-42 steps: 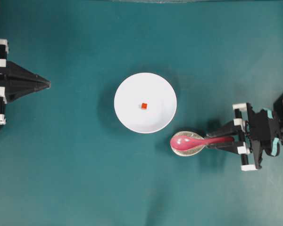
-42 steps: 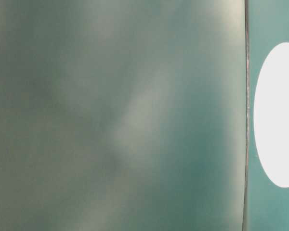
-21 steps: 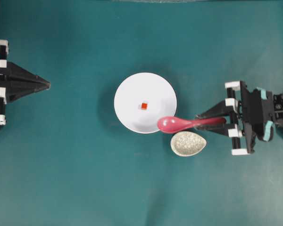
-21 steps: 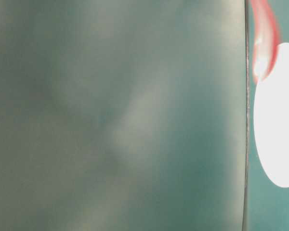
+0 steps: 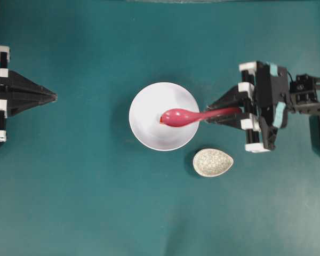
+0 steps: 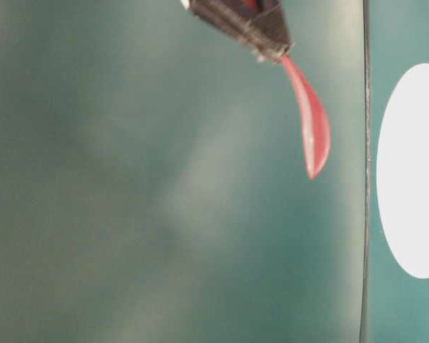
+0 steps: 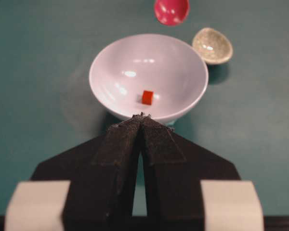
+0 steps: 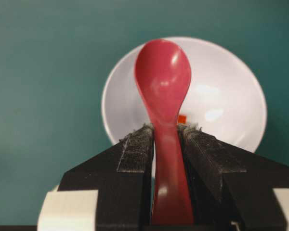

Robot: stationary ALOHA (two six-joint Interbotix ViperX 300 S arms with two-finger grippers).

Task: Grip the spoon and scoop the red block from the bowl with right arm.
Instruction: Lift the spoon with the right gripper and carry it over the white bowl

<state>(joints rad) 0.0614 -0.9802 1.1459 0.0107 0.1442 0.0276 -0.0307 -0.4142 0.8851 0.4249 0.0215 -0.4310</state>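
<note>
Now the right gripper [image 5: 216, 112] clamps the spoon [image 5: 184, 116] by its handle; long axis runs straight ahead, scoop foremost over the bowl [image 5: 149, 136], above the red block [image 7: 147, 97]. Open cloth flanks both jaws.

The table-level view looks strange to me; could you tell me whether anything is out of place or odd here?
Yes, that view is odd: a blurred teal surface fills most of it, so only the spoon, the gripper's fingertips and part of the bowl show. Otherwise nothing stands out: the red block sits in the bowl, and the right gripper holds the spoon straight.
</note>
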